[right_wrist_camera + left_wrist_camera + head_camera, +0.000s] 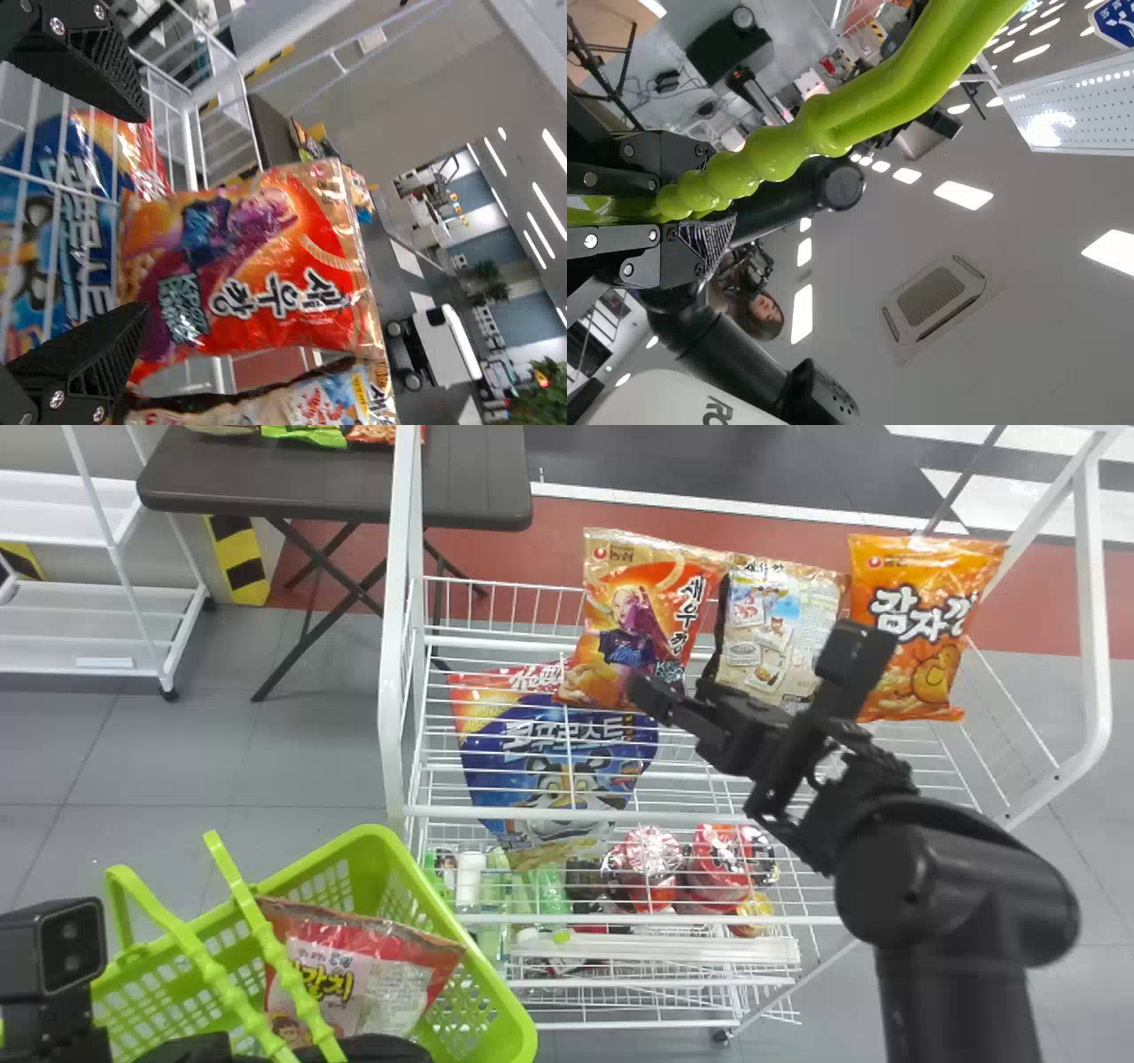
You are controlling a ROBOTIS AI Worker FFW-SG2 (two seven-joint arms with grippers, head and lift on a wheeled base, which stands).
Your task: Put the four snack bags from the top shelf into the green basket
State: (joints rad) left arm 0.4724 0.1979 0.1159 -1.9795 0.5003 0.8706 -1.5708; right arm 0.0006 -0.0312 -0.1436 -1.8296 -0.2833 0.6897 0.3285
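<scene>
One right claw (675,700), fingers apart: I am holding it beside the red-orange bag (638,615), far on the top shelf (691,815); a beige bag (780,624) and an orange bag (926,620) are standing rightward. One left claw (381,1048): clamping handles (288,983) of the green basket (500,1001), near left, pink-red bag (363,965) resting inside.

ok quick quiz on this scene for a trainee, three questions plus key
1. True or false: the green plastic basket holds a red-and-pink snack bag.
2. Left end effector grips: (a) the blue bag (b) the knobbly green handle (c) nothing.
3. Fill in: on the white wire rack, the beige snack bag is between the beige-topped red one and the ___ one.

Key: 1 true; 2 b; 3 orange.
</scene>
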